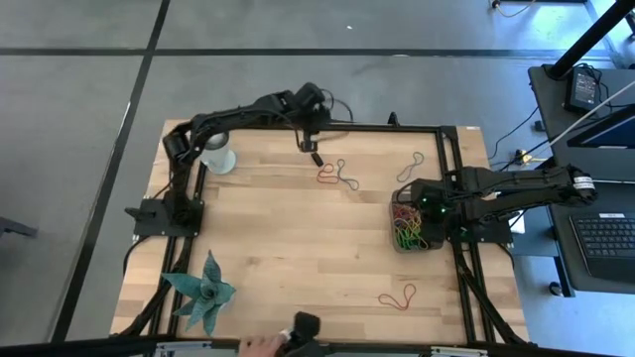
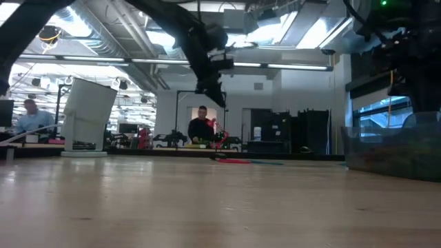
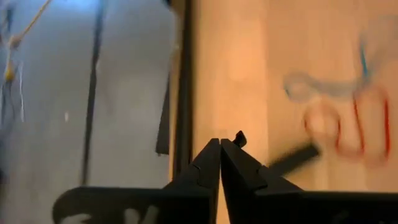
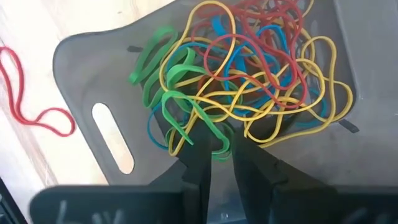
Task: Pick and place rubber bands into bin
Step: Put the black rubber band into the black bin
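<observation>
**Right gripper over the bin at the drop; left gripper closed near the far-edge bands**

The right gripper (image 4: 216,155) sits low over the bin (image 4: 81,56), its fingers a narrow gap apart. A green band lies at the fingertips, but whether it is pinched or already loose I cannot tell. Directly under and ahead of it lies the tangled heap of rubber bands (image 4: 249,74), in yellow, red, green and blue. On the overhead view the bin (image 1: 396,241) stands at about 3 o'clock on the surface (image 1: 288,248), by the right frame rail, with the right gripper (image 1: 421,206) over its far end.

This reads as the release step of one placing cycle. Next, the right gripper needs its fingers spread wider and a straight lift, so that no loop trails out with it.

The left gripper (image 3: 221,152) is closed and appears empty, up at about 12 o'clock near the far edge of the surface. Just beside it lies a small black oblong piece (image 1: 317,158), and a little towards 3 o'clock a cluster of loose bands (image 1: 335,175) in red and dark colours.

More loose bands remain: a dark one (image 1: 411,163) at roughly 1 o'clock and a red one (image 1: 397,298) at about 5 o'clock. The left gripper must open before it can come down on the nearest cluster.
</observation>
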Motion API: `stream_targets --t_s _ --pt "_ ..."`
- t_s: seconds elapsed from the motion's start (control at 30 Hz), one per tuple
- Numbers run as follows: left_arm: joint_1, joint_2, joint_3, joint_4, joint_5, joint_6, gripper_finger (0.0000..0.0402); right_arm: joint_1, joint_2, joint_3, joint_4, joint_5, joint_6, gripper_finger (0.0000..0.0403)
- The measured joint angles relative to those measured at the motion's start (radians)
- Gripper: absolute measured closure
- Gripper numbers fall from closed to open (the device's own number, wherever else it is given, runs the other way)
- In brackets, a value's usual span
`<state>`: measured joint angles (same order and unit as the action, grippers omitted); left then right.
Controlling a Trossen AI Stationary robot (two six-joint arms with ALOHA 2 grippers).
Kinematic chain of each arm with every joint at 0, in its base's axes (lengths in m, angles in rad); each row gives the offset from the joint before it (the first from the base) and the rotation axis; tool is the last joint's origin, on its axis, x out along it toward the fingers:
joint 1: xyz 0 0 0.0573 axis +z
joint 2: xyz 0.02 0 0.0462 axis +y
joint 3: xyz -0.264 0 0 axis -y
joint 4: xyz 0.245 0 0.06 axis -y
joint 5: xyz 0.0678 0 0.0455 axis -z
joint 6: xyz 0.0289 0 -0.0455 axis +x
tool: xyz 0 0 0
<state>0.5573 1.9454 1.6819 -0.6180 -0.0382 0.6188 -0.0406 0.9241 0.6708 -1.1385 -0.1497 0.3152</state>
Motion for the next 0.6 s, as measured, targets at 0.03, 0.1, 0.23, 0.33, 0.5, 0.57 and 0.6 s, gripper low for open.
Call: stream_targets --t_s 0.03,0.1,0.23,0.33,0.5,0.57,0.6 --pt "-0.001 0.013 0.001 -0.015 -0.002 0.084 0.0389 0.000 0.000 0.000 0.000 0.001 0.013 0.0334" --pt "-0.009 0.038 0.002 -0.031 -0.007 0.220 0.0375 0.000 0.000 0.000 0.001 0.002 0.026 0.0334" --pt "-0.015 0.090 0.002 -0.061 -0.068 0.282 0.0334 0.000 0.000 0.000 0.005 0.002 0.070 0.0334" --pt "-0.016 0.125 0.002 -0.065 -0.081 0.274 0.0299 0.000 0.000 0.000 0.006 0.002 0.082 0.0334" --pt "-0.023 0.159 0.002 -0.061 -0.046 0.276 0.0243 0.000 0.000 0.000 0.030 0.002 0.099 0.0334" --pt "-0.027 0.170 0.002 -0.068 -0.012 0.293 0.0226 0.000 0.000 0.000 0.043 0.002 0.099 0.0334" --pt "-0.028 0.173 0.002 -0.067 0.016 0.303 0.0219 0.000 0.000 0.000 0.052 0.003 0.100 0.0334"
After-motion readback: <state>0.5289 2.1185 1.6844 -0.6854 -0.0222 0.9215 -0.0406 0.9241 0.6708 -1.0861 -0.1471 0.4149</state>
